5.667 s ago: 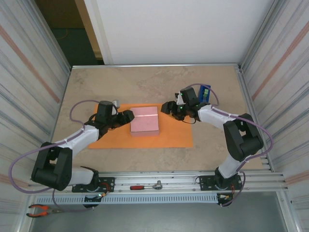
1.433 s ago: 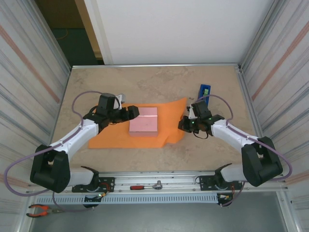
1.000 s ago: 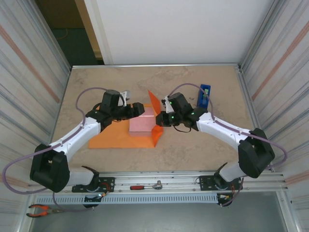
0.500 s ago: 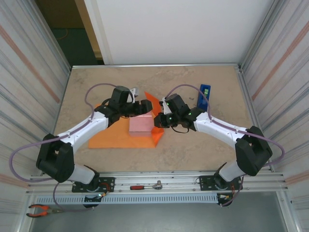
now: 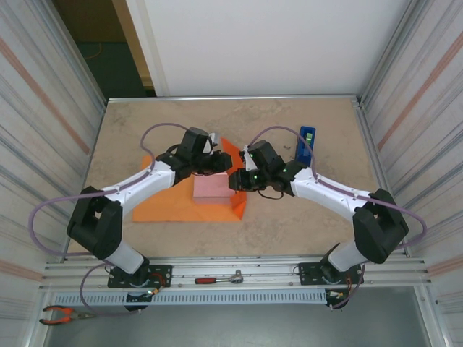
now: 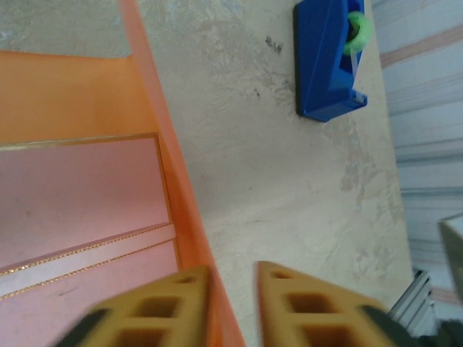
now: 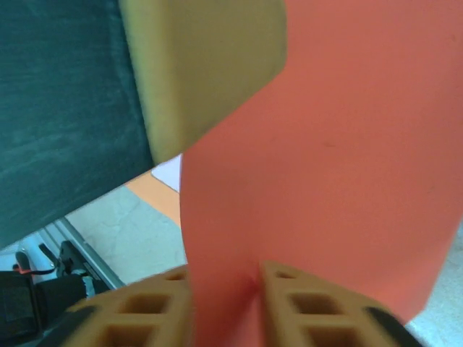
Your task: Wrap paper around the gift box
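The pink gift box [image 5: 215, 188] lies on the orange paper [image 5: 168, 207]; its top also shows in the left wrist view [image 6: 79, 195]. The paper's right side is folded up into a standing flap [image 5: 230, 149] at the box's right edge. My left gripper [image 5: 221, 163] reaches over the box to that flap. Its jaws [image 6: 233, 271] stand narrowly apart around the flap's edge [image 6: 170, 166], which lies against one finger. My right gripper [image 5: 233, 181] is on the flap's other side. Its jaws [image 7: 226, 275] are slightly apart with creased paper [image 7: 333, 144] between them.
A blue tape dispenser [image 5: 306, 144] stands behind the right arm, also seen from the left wrist [image 6: 325, 61]. A red-handled wrench [image 5: 217, 279] lies on the front rail, and pliers lie in front of it at the left corner. Corrugated metal walls close in both sides.
The right gripper had lifted the paper's right side up against the box; its jaws have now loosened. The left gripper moved right to the raised flap and narrowed around its edge.
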You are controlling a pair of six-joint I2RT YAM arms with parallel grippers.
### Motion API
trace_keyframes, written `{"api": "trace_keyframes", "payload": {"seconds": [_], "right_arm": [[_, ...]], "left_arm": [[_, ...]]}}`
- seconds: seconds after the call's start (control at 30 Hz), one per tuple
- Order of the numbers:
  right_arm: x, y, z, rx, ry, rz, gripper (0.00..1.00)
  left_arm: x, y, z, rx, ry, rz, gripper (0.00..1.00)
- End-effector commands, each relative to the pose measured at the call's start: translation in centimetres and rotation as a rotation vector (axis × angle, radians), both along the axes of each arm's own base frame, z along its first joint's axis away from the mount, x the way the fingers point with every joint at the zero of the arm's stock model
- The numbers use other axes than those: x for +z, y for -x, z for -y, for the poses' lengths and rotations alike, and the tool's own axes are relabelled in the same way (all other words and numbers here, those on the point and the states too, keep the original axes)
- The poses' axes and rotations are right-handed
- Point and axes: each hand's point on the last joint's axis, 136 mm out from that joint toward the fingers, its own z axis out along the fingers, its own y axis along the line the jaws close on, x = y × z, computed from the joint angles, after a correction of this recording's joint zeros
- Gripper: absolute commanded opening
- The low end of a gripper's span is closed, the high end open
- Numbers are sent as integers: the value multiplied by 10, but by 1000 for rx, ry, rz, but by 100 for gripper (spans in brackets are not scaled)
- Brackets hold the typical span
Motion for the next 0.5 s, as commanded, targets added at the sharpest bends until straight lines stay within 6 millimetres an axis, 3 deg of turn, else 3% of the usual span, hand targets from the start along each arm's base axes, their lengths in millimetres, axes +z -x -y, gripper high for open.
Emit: {"api": "trace_keyframes", "payload": {"seconds": [0.0,0.07,0.13,0.33,0.47], "right_arm": [[15,5,14,-20,3,33,49],[23,4,27,-57,-8,52,63],[30,2,41,-90,-32,57,70],[36,-11,70,-170,-84,40,71],[28,-17,68,-169,-101,16,69]], "left_arm": [[12,-2,6,-44,-4,43,3],[15,-3,3,-53,-9,57,0],[17,-4,-4,-56,-14,73,0],[20,-1,-32,-63,-84,142,0],[14,4,-50,-84,-170,187,0]]}}
